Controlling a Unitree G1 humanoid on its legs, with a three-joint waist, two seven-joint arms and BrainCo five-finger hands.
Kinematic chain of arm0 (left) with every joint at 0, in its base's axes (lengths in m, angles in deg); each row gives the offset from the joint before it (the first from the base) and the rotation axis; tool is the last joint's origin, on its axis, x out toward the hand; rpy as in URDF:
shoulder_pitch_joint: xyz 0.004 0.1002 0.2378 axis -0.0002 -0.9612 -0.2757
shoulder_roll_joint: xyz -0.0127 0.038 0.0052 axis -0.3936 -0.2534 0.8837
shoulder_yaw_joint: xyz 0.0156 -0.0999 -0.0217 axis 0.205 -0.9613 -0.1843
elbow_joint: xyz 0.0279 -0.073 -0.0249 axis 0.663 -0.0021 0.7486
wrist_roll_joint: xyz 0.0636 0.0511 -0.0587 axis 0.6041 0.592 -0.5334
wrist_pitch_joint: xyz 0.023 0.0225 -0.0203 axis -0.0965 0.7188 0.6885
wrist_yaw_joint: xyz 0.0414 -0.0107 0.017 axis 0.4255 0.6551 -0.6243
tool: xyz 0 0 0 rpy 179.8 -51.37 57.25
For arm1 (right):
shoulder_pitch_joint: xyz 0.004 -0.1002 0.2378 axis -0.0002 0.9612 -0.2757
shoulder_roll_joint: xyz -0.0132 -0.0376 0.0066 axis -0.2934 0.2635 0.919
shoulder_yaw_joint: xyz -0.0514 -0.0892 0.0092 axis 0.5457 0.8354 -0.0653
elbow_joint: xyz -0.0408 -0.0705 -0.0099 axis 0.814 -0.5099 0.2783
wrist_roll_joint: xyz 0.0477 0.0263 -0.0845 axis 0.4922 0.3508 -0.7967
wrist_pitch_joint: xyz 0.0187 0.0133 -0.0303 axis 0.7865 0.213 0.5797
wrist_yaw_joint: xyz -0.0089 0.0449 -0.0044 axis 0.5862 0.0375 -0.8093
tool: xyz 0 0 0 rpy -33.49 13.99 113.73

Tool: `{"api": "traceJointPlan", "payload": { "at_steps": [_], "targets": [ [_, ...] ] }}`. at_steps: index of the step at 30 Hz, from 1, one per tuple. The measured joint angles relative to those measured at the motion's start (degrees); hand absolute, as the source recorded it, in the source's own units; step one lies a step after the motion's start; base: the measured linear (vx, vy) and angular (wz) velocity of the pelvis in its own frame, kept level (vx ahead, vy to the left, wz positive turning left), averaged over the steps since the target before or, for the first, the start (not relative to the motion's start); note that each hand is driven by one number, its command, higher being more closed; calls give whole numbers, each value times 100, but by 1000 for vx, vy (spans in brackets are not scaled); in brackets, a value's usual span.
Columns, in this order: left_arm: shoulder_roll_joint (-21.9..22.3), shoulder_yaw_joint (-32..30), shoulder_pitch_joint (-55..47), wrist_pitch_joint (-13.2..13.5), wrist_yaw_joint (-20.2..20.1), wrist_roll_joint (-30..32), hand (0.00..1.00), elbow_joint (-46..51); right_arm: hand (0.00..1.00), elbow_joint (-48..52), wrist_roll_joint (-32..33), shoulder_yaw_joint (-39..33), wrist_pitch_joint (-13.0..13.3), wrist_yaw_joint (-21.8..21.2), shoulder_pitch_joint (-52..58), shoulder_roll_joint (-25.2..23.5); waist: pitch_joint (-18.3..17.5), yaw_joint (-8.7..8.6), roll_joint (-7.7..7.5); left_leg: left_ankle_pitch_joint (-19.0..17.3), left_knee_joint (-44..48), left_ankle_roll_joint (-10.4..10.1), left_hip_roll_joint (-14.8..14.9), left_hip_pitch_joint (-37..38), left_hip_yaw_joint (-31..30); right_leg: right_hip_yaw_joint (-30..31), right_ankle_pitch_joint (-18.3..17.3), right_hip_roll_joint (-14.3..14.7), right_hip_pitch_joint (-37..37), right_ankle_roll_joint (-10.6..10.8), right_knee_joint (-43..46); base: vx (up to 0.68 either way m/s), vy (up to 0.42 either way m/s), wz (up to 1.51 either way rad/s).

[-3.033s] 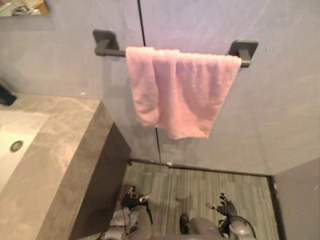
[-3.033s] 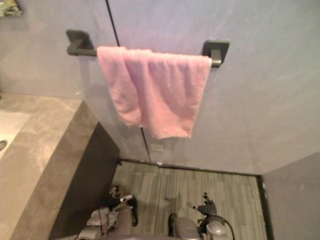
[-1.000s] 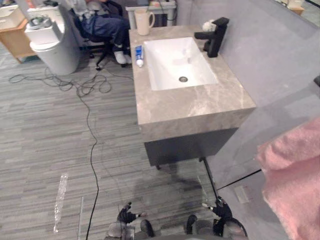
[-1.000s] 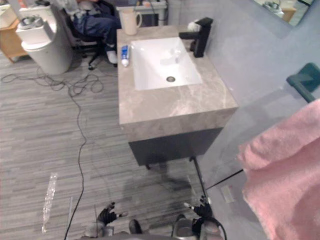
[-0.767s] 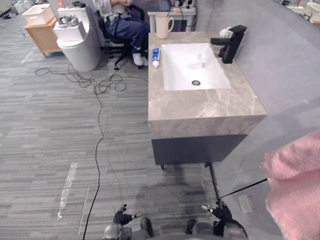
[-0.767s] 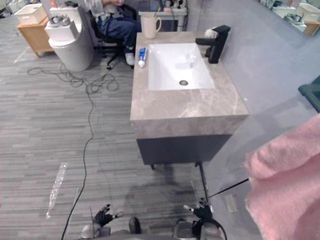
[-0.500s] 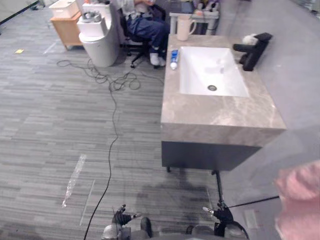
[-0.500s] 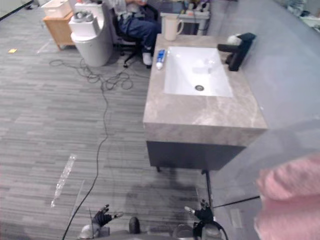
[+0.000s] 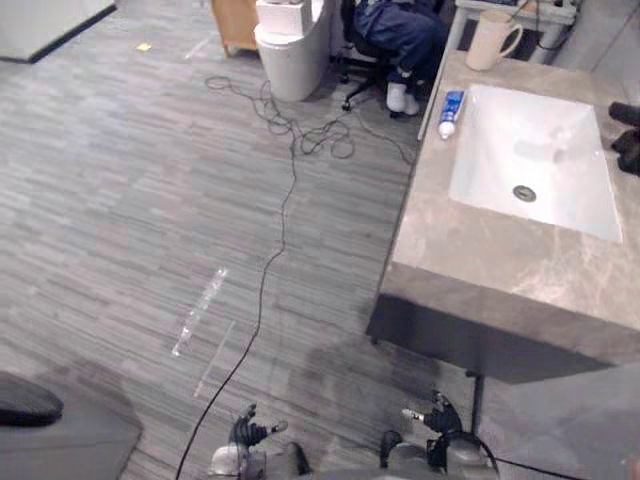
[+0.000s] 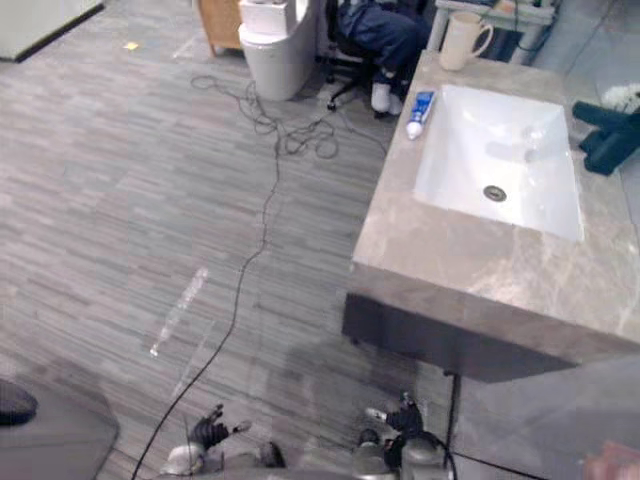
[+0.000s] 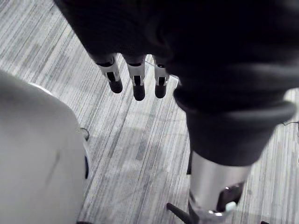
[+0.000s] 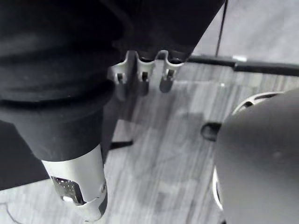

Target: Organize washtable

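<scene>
The left hand (image 9: 248,432) hangs low over the grey plank floor (image 9: 120,200), fingers loose and spread, grasping nothing. The right hand (image 9: 440,418) hangs the same way, just short of the washtable's (image 9: 480,260) dark front. In this left eye view the stone top carries a white sink (image 9: 560,150). A toothpaste tube (image 9: 451,112) lies on the rim beside the basin and a cream mug (image 9: 490,40) stands at the far corner. The black faucet (image 9: 628,135) is cut off by the frame's edge. A seated person (image 9: 395,30) and a white toilet are beyond the table.

The right eye view takes in more of the faucet, with a white bundle (image 10: 625,95) just behind it, and a scrap of pink cloth (image 10: 610,465) in the near corner.

The left wrist view adds the close detail: fingers (image 11: 136,88) straight, bare floor past them.

The right wrist view shows its fingers (image 12: 142,74) relaxed, likewise empty.
</scene>
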Motion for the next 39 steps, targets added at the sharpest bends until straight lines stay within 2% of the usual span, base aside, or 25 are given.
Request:
{"api": "traceJointPlan", "payload": {
  "at_steps": [3, 5, 11, 16, 18, 20, 21, 22, 23, 24, 25, 26, 27, 28, 29, 30, 31, 32, 33, 34, 35, 36, 37, 38, 39],
  "targets": [
    [-136, 204, 17, 11, -55, 1, 0, 34, 0, -12, -2, -32, 2, -4, 53, -108, -12, 45, -218, 474, -848, -9, -252, 293, -130, -141, 32, -103, -13, 49, 54, -7, 113, 38],
    [-197, 302, 1, 9, -87, -2, 0, 36, 0, -26, -7, -36, -13, 2, 56, -152, -32, 43, -276, 563, -1004, -31, -310, 333, -201, -186, 73, -148, -12, 105, 96, -20, 61, 31],
    [-246, 154, -166, 85, -72, -13, 0, 42, 0, -41, -49, 52, -19, 2, 27, -137, -25, 50, -289, 566, -1006, -28, -393, 498, -172, -40, 130, -207, 19, 137, 252, -42, 12, -7],
    [-216, -174, -203, 98, -37, -90, 0, 39, 0, -179, -59, 175, -27, 0, -89, -123, 63, 59, -364, 671, -1043, 128, -419, 478, -366, -60, 155, -234, 46, 139, 404, -100, -21, 13],
    [-158, -357, -202, 114, -15, -140, 0, 47, 0, -174, -55, 171, -27, -8, -137, -98, 158, 60, -346, 583, -1057, 257, -414, 466, -785, 60, 65, -284, -39, 46, 941, -162, -17, 82],
    [-126, -531, -214, 111, 38, -308, 0, 51, 0, -14, -56, 131, -79, -18, -113, -140, 237, 69, -354, 546, -1058, 311, -466, 404, -1390, 838, -82, -233, -298, -170, 1712, -86, -14, 124],
    [-125, -673, -216, 110, 45, -351, 0, 49, 0, 23, -56, 132, -96, -25, -93, -178, 243, 90, -424, 517, -1059, 355, -480, 347, -1534, 1126, -187, -133, -306, -228, 1764, -13, 1, 127],
    [-221, -958, -214, 126, 45, -458, 0, 98, 0, 51, -58, 127, -124, -29, 4, -405, 125, 162, -837, 287, -772, 530, -803, 146, -1471, 1241, -839, -229, -334, -400, 1254, 15, -20, 138],
    [-247, -1238, -99, 103, 85, -506, 0, 217, 0, 111, -57, 82, -117, -31, -57, -498, 244, 131, -1035, -257, 1117, 659, -782, -430, -1094, 1229, -1271, -332, -363, -31, 1381, 45, -3, 117],
    [-161, -1231, -91, 73, 103, -510, 0, 229, 0, 183, -59, 86, -119, -37, -67, -450, 304, 115, -857, -712, 1370, 649, -668, -518, -1073, 1142, -1298, -242, -384, -78, 1555, -1, -1, 84],
    [-134, -1241, -73, 82, 149, -621, 0, 262, 0, 147, -62, 93, -144, -46, -53, -415, 426, 182, -854, -804, 1281, 644, -733, -469, -1161, 1286, -1538, -236, -566, -232, 1976, 8, -13, 50],
    [-134, -1209, -72, 82, 168, -619, 0, 259, 0, 150, -77, 109, -133, -52, -81, -400, 423, 180, -845, -733, 1074, 677, -817, -386, -1347, 1368, -1629, -155, -590, -432, 1986, 30, -36, 61],
    [-74, -1205, -81, 83, 157, -619, 0, 222, 0, 153, -105, 109, -127, -46, -49, -368, 390, 113, -743, -715, 1009, 646, -815, -375, -1582, 1457, -1598, 79, -508, -557, 1764, 74, -77, 70],
    [-57, -1211, -98, 85, 155, -624, 0, 216, 0, 161, -104, 80, -124, -37, -39, -371, 366, 68, -710, -713, 1043, 630, -814, -384, -1662, 1463, -1567, 139, -429, -601, 1702, 125, -67, 72],
    [-26, -1210, -99, 88, 155, -644, 0, 228, 0, 168, -140, 75, -137, -32, -25, -371, 302, 64, -730, -804, 1223, 497, -783, -392, -1743, 1365, -1536, 154, -270, -466, 1612, 187, -64, 43],
    [19, -1207, -128, 89, 153, -681, 0, 244, 0, 184, -243, 95, -147, -43, 3, -365, 278, 88, -633, -921, 1518, 439, -686, -437, -1752, 1270, -1469, 171, -125, -275, 1499, 222, -42, 28],
    [48, -1207, -152, 88, 152, -681, 0, 248, 0, 232, -285, 96, -160, -43, 10, -351, 266, 89, -565, -1035, 1737, 268, -614, -498, -1744, 1229, -1468, 211, -32, -249, 1427, 250, -35, 18],
    [113, -1218, -181, 83, 153, -688, 0, 335, 0, 375, -298, 94, -192, -45, 53, -327, 266, 90, -445, -1202, 2638, -20, -396, -831, -1705, 1183, -1436, 330, 162, -166, 1302, 209, -26, 11],
    [151, -1235, -197, 82, 154, -692, 0, 412, 0, 417, -300, 96, -197, -44, 67, -307, 271, 91, -373, -1211, 3200, -68, -241, -1008, -1641, 1154, -1426, 410, 291, -148, 1243, 276, -67, -8],
    [210, -1272, -245, 89, 158, -762, 0, 546, 0, 443, -298, 144, -197, -39, 123, -277, 235, 174, -283, -1062, 4160, -309, 105, -1258, -1400, 1145, -1418, 546, 604, -152, 1103, 291, -68, -33],
    [222, -1278, -269, 106, 158, -820, 0, 632, 0, 444, -289, 173, -199, -32, 157, -271, 225, 297, -282, -833, 5058, -469, 469, -1532, -1072, 1193, -1389, 589, 1008, -204, 884, 309, -47, -42],
    [226, -1272, -272, 112, 158, -825, 0, 669, 0, 437, -285, 196, -199, -26, 187, -270, 233, 390, -334, -928, 5217, -331, 604, -1572, -894, 1250, -1388, 575, 1152, -205, 791, 390, 14, -48],
    [178, -1255, -275, 120, 149, -854, 0, 667, 0, 420, -279, 235, -207, -21, 165, -282, 223, 432, -329, -1184, 5072, 57, 737, -1693, -591, 1356, -1389, 474, 1361, -207, 674, 382, 76, -45],
    [162, -1214, -257, 125, 151, -890, 0, 666, 0, 363, -276, 260, -199, -24, 97, -287, 228, 421, -317, -1202, 4288, 172, 689, -1864, -410, 1412, -1389, 313, 1421, -206, 648, 366, 99, -38],
    [164, -1155, -256, 122, 152, -894, 0, 663, 0, 346, -277, 266, -202, -27, 78, -281, 225, 406, -278, -1038, 3654, 290, 644, -1933, -382, 1414, -1388, 264, 1409, -200, 693, 298, 161, -20]
  ]
}}
